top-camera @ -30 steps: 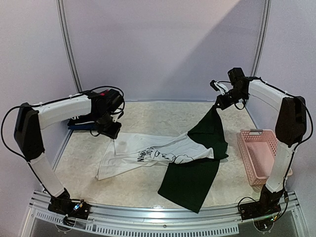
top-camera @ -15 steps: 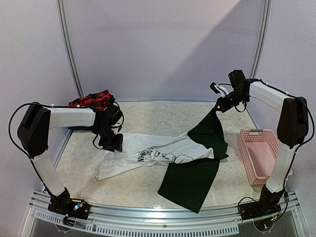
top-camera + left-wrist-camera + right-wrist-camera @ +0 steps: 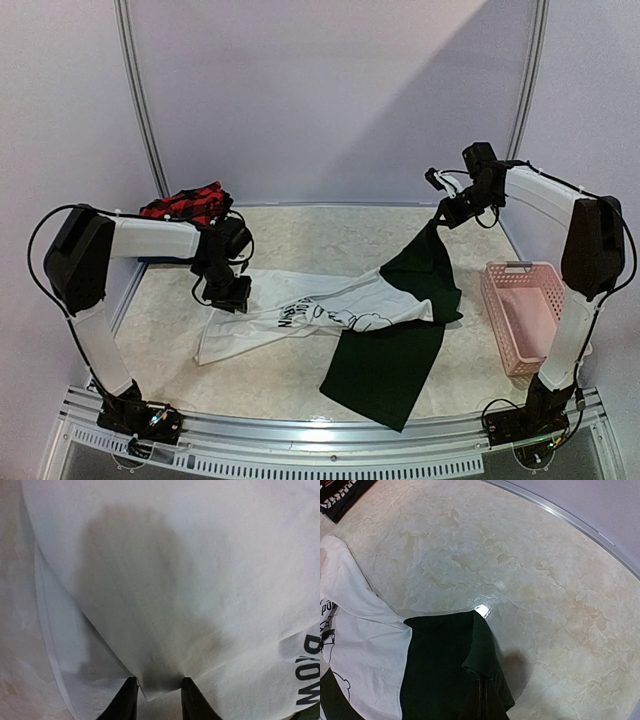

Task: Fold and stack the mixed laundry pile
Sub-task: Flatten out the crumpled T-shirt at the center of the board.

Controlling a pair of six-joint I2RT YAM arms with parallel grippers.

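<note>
- While the right tool [image 3: 443,212] stands high over the far right of the counter [image 3: 330,235], it is clenched on the dark sleeve [image 3: 425,262] of the white printed tee [image 3: 300,315]. That sleeve therefore rises as a tight slope to the tool.
- The rest of the tee lies across the middle of the counter with the print facing up. It is wrinkled, and a second dark part [image 3: 385,370] spreads toward the near edge.
- The left tool [image 3: 157,682] is low on the opposite, left end of the tee. A corner of white cloth sits between its two fingers [image 3: 129,700], which stand partly apart. Creases run to this point, but I cannot tell whether the cloth is really pinched or only enclosed.
- I judge that the two ends are taken so that the arms can pull the garment straight and flat. A crumpled tee does not give a clean fold.
- The red-and-black plaid shirt [image 3: 185,203] rests at the far left corner behind the left arm, well apart from the tee. It is probably waiting for its turn.
- The pink basket [image 3: 500,300] stands at the right edge, near the tee but not touching it.
- This seems to be the spreading step, and the fold of this tee is not yet made.
</note>
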